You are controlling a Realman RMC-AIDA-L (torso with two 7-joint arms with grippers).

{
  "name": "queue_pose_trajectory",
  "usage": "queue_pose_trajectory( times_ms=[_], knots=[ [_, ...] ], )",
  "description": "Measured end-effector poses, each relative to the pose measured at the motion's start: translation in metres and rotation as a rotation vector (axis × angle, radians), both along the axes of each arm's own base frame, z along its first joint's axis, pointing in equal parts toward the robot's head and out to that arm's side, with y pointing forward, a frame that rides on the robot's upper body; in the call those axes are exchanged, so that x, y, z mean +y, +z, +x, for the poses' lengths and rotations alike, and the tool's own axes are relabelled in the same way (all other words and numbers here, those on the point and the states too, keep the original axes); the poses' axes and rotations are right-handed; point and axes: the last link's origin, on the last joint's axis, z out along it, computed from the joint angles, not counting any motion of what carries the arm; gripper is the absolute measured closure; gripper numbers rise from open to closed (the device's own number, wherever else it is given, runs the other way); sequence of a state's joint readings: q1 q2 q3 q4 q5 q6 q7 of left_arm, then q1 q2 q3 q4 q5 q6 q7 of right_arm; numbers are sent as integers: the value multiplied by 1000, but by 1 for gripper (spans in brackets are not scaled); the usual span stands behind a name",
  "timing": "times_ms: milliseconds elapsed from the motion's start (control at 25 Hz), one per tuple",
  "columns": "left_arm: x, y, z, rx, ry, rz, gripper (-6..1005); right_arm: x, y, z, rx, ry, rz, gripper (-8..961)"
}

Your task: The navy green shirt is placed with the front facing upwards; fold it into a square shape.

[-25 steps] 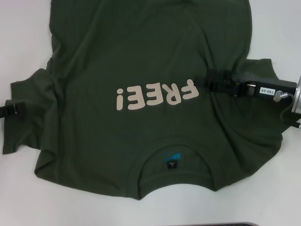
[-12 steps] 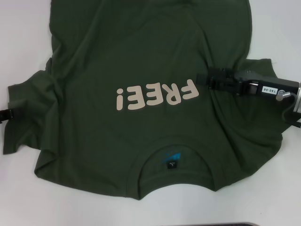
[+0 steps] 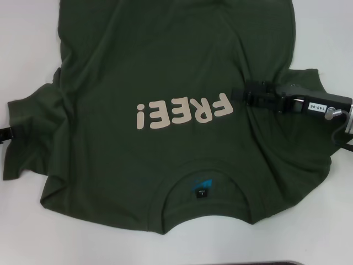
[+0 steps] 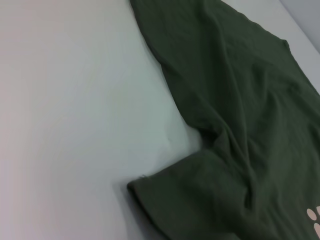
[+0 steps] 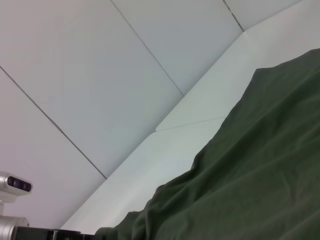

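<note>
The navy green shirt (image 3: pixel 165 110) lay front-up and wrinkled on the white surface (image 3: pixel 27 49), filling the frame's centre, pale "FREE!" print (image 3: pixel 182 113) upside down, collar toward the bottom. The right gripper (image 3: pixel 238 94) was over it just right of the print; whether it pinched fabric could not be told. The left gripper (image 3: pixel 6 133) sat at the left edge beside the sleeve, its jaws shut.

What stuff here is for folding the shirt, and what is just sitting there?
For the job:
- navy green shirt, front up with its FREE! print
- right gripper, over the shirt beside the print
- left gripper, at the table's left edge by a sleeve

Just there:
- white table
</note>
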State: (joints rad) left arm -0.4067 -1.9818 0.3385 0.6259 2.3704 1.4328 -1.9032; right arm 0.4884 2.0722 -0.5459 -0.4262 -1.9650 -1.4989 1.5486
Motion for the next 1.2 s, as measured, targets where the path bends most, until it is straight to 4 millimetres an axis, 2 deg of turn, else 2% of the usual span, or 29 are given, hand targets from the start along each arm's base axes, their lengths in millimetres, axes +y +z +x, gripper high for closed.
queue_pose_trajectory(
  times_ms=[160, 200, 480, 920, 1200],
  knots=[
    [-1, 0, 6, -40, -15, -2, 995, -1, 0, 1, 1, -2, 1, 62],
    [0, 4, 14, -86, -44, 8, 995, -1, 0, 1, 0, -2, 1, 62],
    [7, 7, 31, -169, -79, 21, 994, -1, 0, 1, -1, 0, 3, 62],
    [27, -21, 65, -264, -133, -10, 995, -3, 0, 3, 0, -6, 2, 71],
    [29, -36, 76, -298, -140, -27, 995, -5, 0, 4, 2, -8, 1, 71]
  ],
)
